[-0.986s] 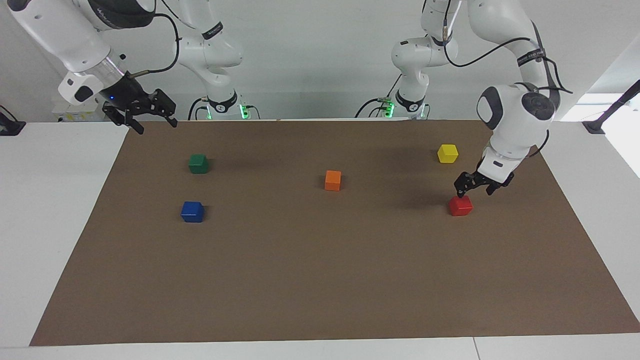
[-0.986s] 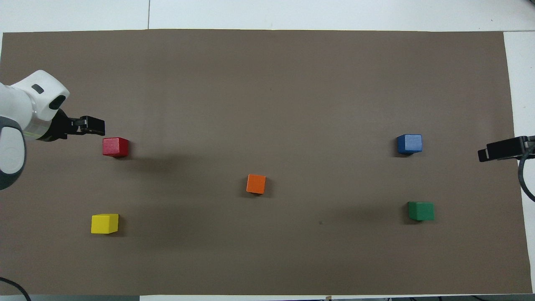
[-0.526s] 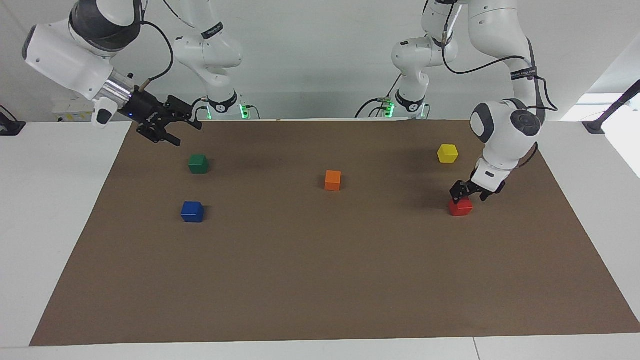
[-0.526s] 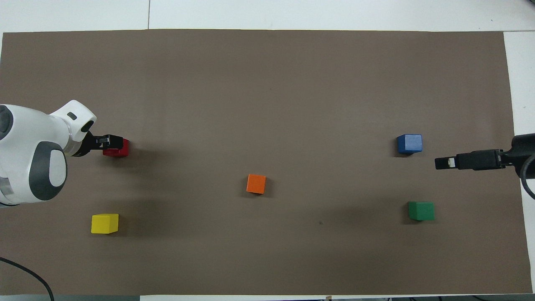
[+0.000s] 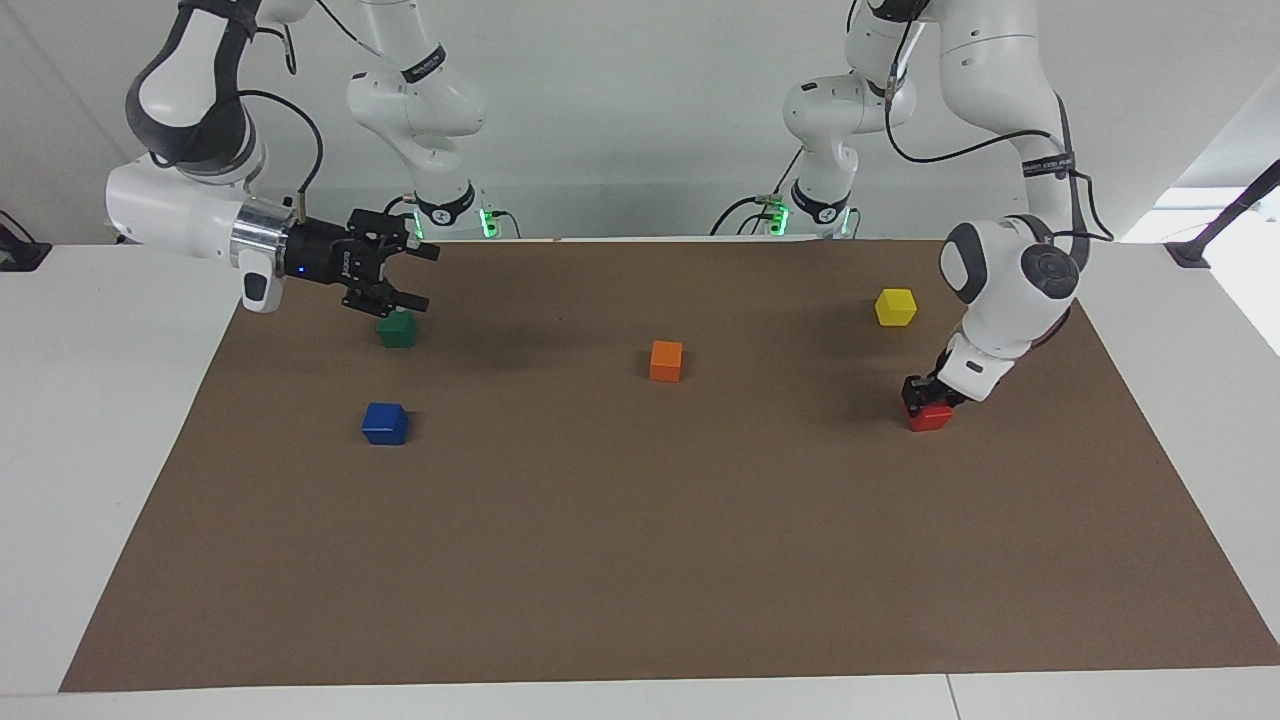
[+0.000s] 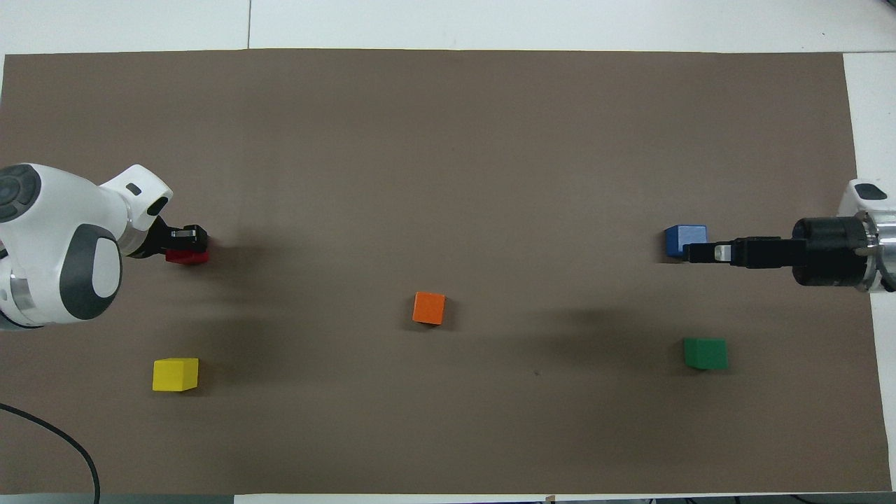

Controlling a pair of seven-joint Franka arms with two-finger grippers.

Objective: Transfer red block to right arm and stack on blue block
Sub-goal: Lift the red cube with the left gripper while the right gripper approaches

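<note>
The red block (image 5: 932,419) lies on the brown mat (image 5: 640,560) toward the left arm's end. My left gripper (image 5: 925,395) is down on it, fingers closing around its sides; the block rests on the mat. In the overhead view the left gripper (image 6: 186,236) covers most of the red block (image 6: 187,258). The blue block (image 5: 385,423) sits toward the right arm's end, also seen in the overhead view (image 6: 682,236). My right gripper (image 5: 418,277), blue light at its wrist, is open and raised over the mat near the blue block; it also shows in the overhead view (image 6: 691,252).
A green block (image 5: 397,329) sits nearer to the robots than the blue block. An orange block (image 5: 666,360) lies mid-mat. A yellow block (image 5: 895,306) sits nearer to the robots than the red block. Two slimmer arms with green lights stand at the table's edge.
My left gripper came down onto the red block and is closing on it, nudging it slightly. My right arm swung out from the mat's edge to over the mat near the blue block.
</note>
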